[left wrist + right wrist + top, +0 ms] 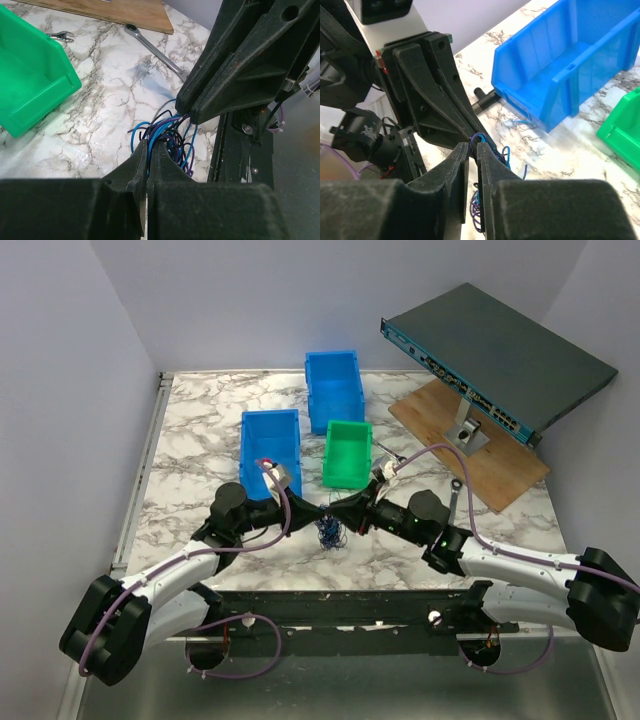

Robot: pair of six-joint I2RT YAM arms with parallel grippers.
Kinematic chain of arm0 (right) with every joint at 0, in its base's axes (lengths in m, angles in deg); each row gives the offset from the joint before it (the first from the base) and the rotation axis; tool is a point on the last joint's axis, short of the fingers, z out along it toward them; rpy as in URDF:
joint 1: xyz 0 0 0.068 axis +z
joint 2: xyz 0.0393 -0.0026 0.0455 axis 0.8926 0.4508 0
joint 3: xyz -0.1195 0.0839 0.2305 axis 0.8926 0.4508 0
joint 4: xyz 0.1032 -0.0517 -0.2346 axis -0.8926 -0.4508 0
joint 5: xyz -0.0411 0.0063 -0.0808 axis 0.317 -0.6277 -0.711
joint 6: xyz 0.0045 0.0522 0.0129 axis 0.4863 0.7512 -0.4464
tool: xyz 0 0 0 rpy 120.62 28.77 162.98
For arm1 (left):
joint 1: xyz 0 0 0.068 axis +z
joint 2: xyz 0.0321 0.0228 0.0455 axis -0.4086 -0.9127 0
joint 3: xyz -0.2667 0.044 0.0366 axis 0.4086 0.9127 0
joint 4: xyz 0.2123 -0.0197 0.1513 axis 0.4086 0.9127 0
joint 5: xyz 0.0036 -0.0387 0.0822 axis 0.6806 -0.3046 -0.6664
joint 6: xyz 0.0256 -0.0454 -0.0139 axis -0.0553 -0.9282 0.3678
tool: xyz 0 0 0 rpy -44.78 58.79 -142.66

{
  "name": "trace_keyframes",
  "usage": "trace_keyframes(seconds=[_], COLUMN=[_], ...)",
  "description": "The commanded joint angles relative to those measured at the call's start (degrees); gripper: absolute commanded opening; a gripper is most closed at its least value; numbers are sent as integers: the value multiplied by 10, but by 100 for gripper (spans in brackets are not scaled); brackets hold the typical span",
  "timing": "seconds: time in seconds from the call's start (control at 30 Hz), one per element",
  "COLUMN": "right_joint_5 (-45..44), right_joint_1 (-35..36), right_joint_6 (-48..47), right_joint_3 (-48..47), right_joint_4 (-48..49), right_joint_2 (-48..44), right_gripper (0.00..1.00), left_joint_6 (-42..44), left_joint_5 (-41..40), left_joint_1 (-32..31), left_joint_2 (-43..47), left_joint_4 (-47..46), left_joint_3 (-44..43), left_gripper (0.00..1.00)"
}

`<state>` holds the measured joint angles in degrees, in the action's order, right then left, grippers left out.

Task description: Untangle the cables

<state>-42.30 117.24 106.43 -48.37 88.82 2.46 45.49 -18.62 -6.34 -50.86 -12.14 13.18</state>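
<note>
The cables point(330, 532) are a small tangle of thin blue, purple and dark wires hanging just above the marble table point(200, 440), near its front edge. My two grippers meet tip to tip over them. The left gripper point(318, 512) comes in from the left. In the left wrist view it point(148, 145) is shut, with blue strands of the cables point(172, 134) pinched between its fingers. The right gripper point(342, 512) comes in from the right. In the right wrist view its jaws point(473, 147) stand almost together, with strands of the cables point(479, 137) caught at their tips and loops hanging below.
Two blue bins point(270, 445) point(333, 390) and a green bin point(347, 452) stand just behind the grippers. A silver wrench point(455, 502) lies to the right. Beyond it, a wooden board point(490, 465) carries a tilted network switch point(500, 360).
</note>
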Motion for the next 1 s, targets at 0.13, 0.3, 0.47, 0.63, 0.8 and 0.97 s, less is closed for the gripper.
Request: trace_keyframes(seconds=[0.13, 0.3, 0.47, 0.63, 0.8, 0.97], right_joint_5=[-53, -30, 31, 70, -9, -275], right_joint_1=[4, 4, 4, 4, 4, 4], right_joint_6=[-19, -25, -35, -37, -26, -5], right_joint_3=[10, 56, 63, 61, 82, 109], right_joint_4=[-24, 10, 32, 59, 68, 2], right_joint_2=[-1, 3, 35, 70, 54, -27], right_gripper=[81, 81, 64, 44, 1, 1], left_joint_6=[9, 8, 8, 5, 10, 27], left_joint_5=[-15, -15, -12, -8, -24, -128], left_joint_1=[-1, -1, -1, -1, -1, -1], left_joint_2=[8, 13, 17, 13, 10, 43], left_joint_4=[17, 13, 8, -1, 17, 82], left_joint_3=[-17, -14, -11, -10, -14, -14], left_gripper=[0, 0, 0, 0, 0, 0])
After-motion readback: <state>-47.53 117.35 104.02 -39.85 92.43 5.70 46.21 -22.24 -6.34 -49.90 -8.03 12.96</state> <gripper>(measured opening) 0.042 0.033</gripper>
